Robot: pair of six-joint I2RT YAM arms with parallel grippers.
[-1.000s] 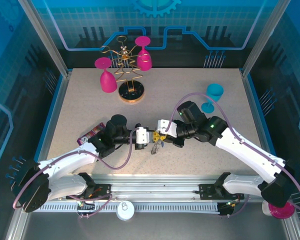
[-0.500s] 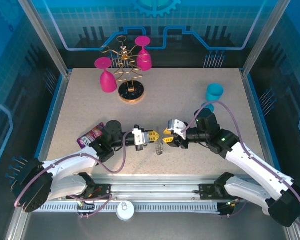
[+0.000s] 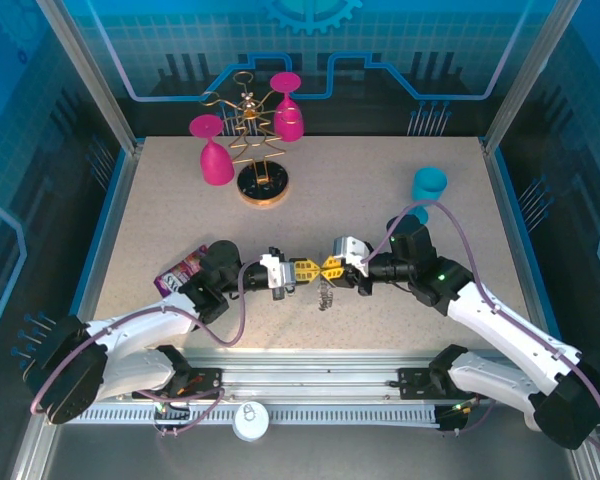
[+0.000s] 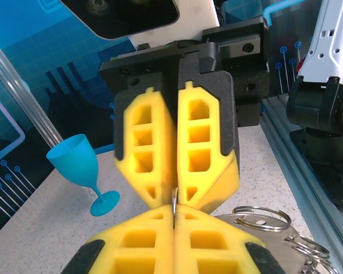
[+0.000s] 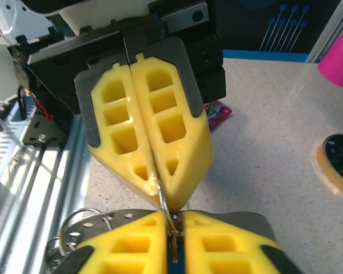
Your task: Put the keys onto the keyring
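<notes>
We see both arms stretched well above the worktop [image 3: 400, 190], the left gripper [image 3: 305, 268] pointing to 3 o'clock and the right gripper [image 3: 332, 267] to 9, tip to tip. The left is clamped on what seems one key [image 5: 163, 201], and the right is closing on it. The keyring [image 3: 324, 296] sits at 6 o'clock just beneath them.

Table [image 3: 380, 180]: speckled beige top with blue edging. The gold wire glass rack [image 3: 261, 186] stood on its dark round base at far left-centre. A blue goblet [image 3: 429, 184] stood upright near the far right edge. A small printed packet [image 3: 178, 270] lay flat toward the near left. The keyring [image 3: 325, 296] hung at near centre, clear of the table.
</notes>
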